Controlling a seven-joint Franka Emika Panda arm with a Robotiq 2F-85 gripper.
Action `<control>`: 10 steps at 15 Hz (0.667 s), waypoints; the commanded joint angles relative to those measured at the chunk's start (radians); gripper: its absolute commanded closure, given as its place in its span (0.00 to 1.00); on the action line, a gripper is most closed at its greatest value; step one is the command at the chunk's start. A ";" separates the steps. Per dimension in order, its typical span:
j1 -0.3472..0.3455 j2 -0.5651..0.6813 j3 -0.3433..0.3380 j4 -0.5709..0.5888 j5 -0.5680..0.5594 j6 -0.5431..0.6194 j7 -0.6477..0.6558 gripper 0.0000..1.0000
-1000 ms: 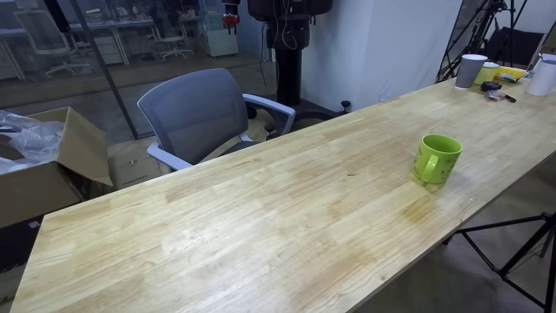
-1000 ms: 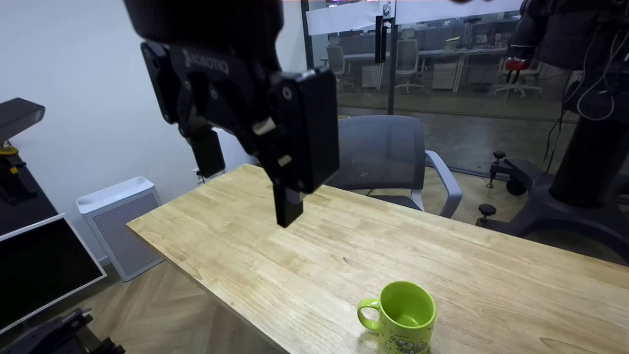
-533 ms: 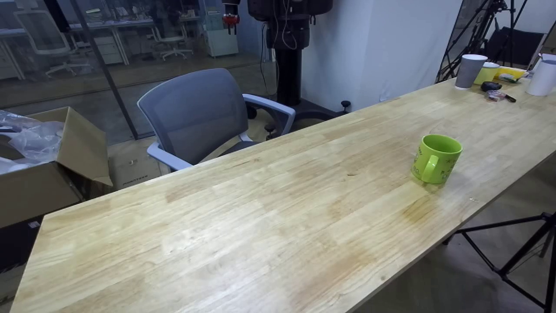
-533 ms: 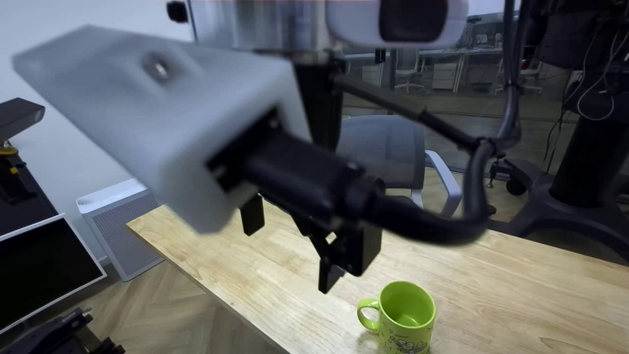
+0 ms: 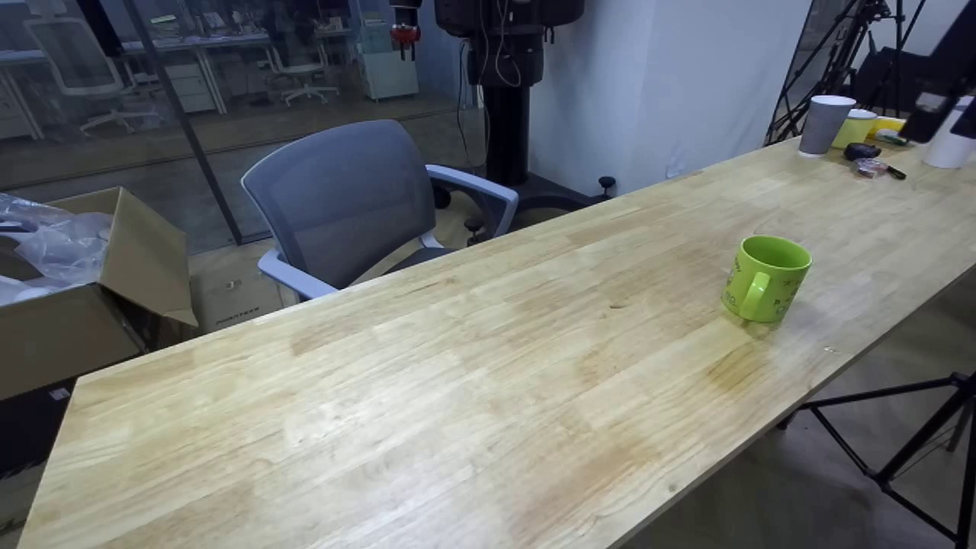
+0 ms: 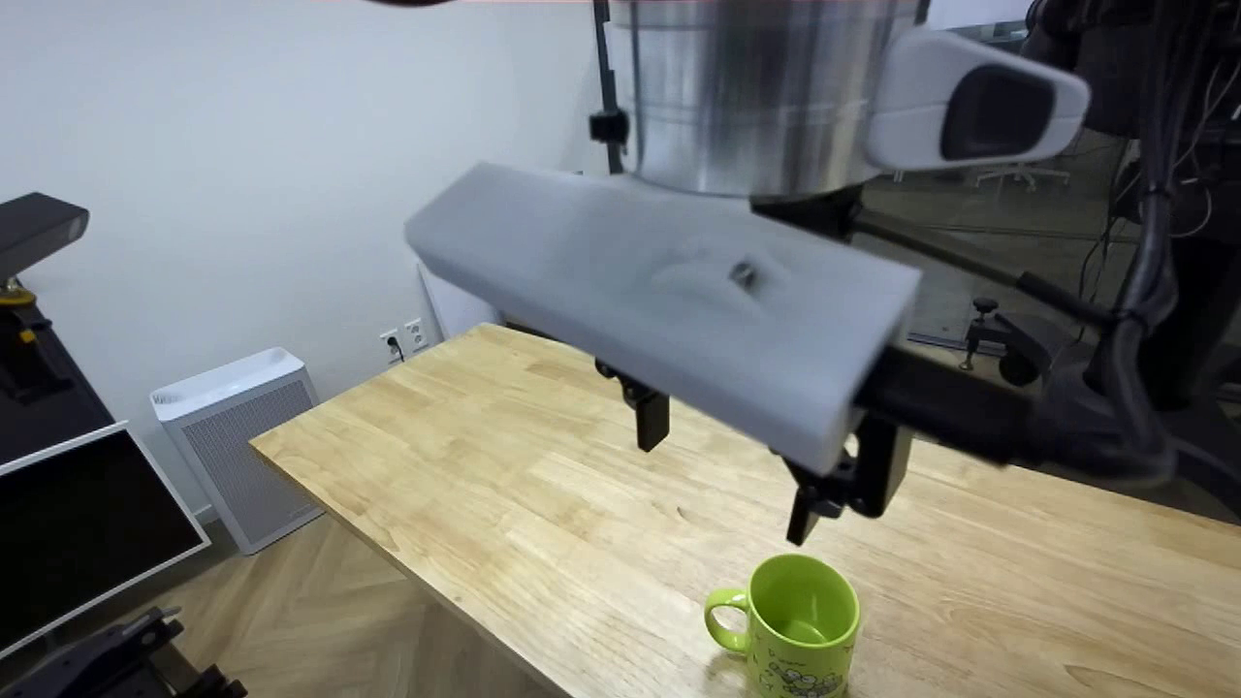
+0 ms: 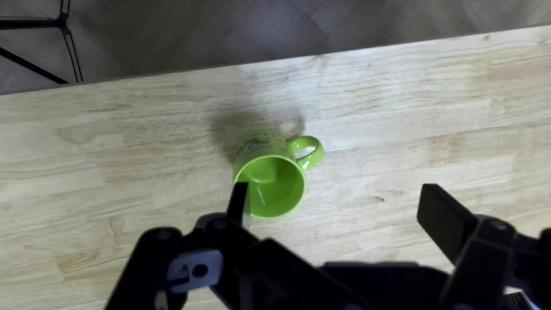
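Above the wooden tabletop (image 7: 129, 150), the Robotiq gripper (image 7: 336, 191) hangs with jaws wide, gripping nothing; lower down, the lime-green printed mug (image 7: 275, 178) stands upright near one long edge, unheld; its base presumably steadies it.

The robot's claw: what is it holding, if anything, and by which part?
Nothing is held: the claw is open, and the green mug stands upright on the table.

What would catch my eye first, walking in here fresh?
Probably the glossy lime-green cylindrical mug, standing upright on the long pale wooden table. Next, the black blocky robot fingers, spread wide above it, holding nothing. In an exterior view, a shiny silver metal cylinder looms above them.
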State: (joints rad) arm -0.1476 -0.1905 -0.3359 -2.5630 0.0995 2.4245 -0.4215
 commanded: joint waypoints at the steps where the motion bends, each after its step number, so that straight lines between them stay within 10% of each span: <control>1: -0.001 0.133 0.007 0.173 0.081 -0.033 -0.038 0.00; 10: -0.120 0.402 0.043 0.401 0.119 -0.030 -0.076 0.00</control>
State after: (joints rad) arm -0.2093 0.1129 -0.3169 -2.2432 0.2015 2.4166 -0.4757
